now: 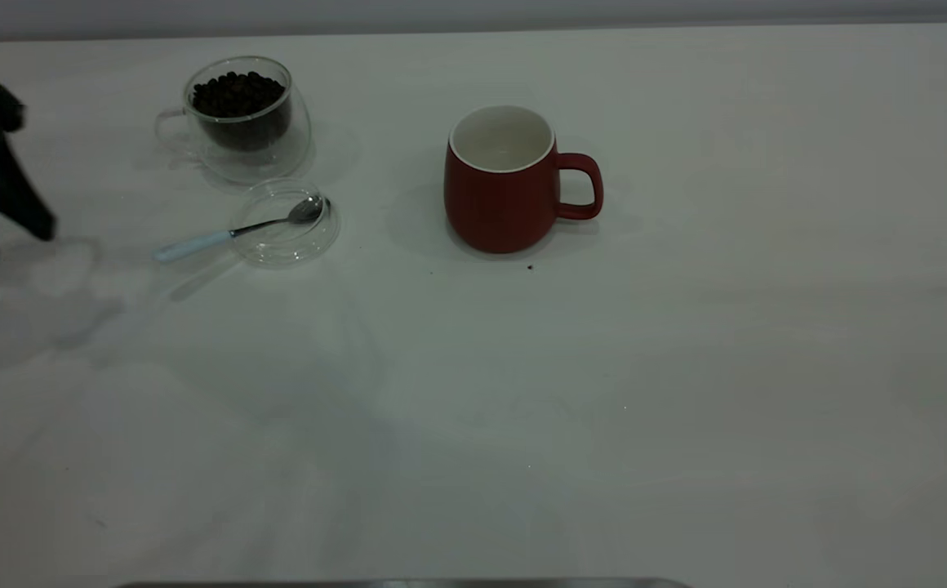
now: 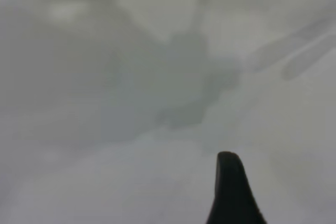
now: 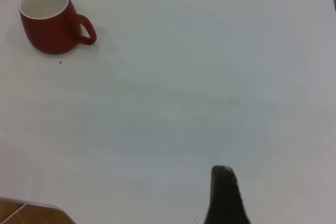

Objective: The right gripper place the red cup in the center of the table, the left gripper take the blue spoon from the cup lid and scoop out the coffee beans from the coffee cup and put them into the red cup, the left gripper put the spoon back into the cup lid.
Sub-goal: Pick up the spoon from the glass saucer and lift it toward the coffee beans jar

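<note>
The red cup (image 1: 500,200) stands upright and empty near the middle of the table (image 1: 686,367), its handle towards the right; it also shows far off as the red cup (image 3: 47,30) in the right wrist view. The coffee cup (image 1: 245,143) holds coffee beans (image 1: 238,94) at the back left. In front of it lies the cup lid (image 1: 277,241), with the blue spoon (image 1: 196,242) resting bowl-in and its handle sticking out over the rim. My left gripper (image 1: 10,245) hovers open and empty at the left edge, well left of the spoon. Of my right gripper only one finger (image 3: 223,198) shows, holding nothing.
A single dark speck (image 1: 530,266) lies just in front of the red cup. The right wrist view shows a table corner (image 3: 37,204) with wooden floor beyond. The left wrist view shows only shadowed tabletop past one finger (image 2: 231,192).
</note>
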You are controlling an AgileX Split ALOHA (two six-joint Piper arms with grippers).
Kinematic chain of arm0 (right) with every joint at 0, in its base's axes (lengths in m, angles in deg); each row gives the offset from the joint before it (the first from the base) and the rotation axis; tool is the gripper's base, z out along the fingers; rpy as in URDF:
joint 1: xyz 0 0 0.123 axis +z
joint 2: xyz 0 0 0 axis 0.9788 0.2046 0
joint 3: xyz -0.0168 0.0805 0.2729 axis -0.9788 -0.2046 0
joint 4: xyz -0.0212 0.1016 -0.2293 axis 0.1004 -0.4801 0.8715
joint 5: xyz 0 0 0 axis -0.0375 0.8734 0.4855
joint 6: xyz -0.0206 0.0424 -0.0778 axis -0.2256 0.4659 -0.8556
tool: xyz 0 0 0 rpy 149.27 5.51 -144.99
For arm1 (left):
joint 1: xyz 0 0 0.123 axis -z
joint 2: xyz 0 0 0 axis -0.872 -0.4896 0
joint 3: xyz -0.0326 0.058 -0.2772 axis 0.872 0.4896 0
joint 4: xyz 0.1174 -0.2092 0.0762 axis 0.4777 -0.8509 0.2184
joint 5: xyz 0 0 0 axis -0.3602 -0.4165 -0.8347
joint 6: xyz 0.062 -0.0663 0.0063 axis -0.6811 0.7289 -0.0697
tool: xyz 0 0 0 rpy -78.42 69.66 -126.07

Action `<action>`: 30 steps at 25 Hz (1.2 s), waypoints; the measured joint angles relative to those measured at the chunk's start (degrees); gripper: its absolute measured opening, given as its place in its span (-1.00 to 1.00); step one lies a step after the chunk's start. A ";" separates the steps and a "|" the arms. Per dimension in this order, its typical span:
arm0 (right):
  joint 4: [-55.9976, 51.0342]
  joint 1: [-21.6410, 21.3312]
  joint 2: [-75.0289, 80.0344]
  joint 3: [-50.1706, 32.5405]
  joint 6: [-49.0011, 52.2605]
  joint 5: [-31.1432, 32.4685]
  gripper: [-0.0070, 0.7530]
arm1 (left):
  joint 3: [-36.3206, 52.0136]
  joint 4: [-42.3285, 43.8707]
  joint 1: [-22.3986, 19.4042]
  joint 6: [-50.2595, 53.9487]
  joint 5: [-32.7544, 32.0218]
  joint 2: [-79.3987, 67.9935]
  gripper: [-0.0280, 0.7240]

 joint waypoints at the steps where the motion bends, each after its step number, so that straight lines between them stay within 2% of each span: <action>1: 0.00 0.00 0.00 0.00 0.00 0.00 0.47 | -0.49 -3.74 0.00 -3.53 -0.46 -1.49 0.49; 7: 0.00 0.00 0.00 0.00 0.00 0.00 0.47 | -1.74 -26.16 0.12 -23.98 -4.34 -8.23 0.49; 11: 0.00 0.00 0.00 0.00 0.00 0.00 0.47 | -1.74 -32.05 0.18 -30.82 -4.60 -8.52 0.49; 18: 0.00 0.00 0.00 0.00 0.00 0.00 0.47 | -1.74 -30.18 -0.45 -30.52 -6.67 -8.44 0.49; 21: 0.00 0.00 0.00 0.00 0.00 0.00 0.47 | -1.74 -26.60 -2.98 -27.05 -8.04 -7.07 0.49; 25: 0.00 0.00 0.00 0.00 0.00 0.00 0.47 | -1.28 -23.90 -7.25 -21.12 -13.19 -2.66 0.49; 30: 0.00 0.00 0.00 0.00 0.00 0.00 0.47 | 4.11 -20.65 -8.51 -14.31 -18.34 2.98 0.45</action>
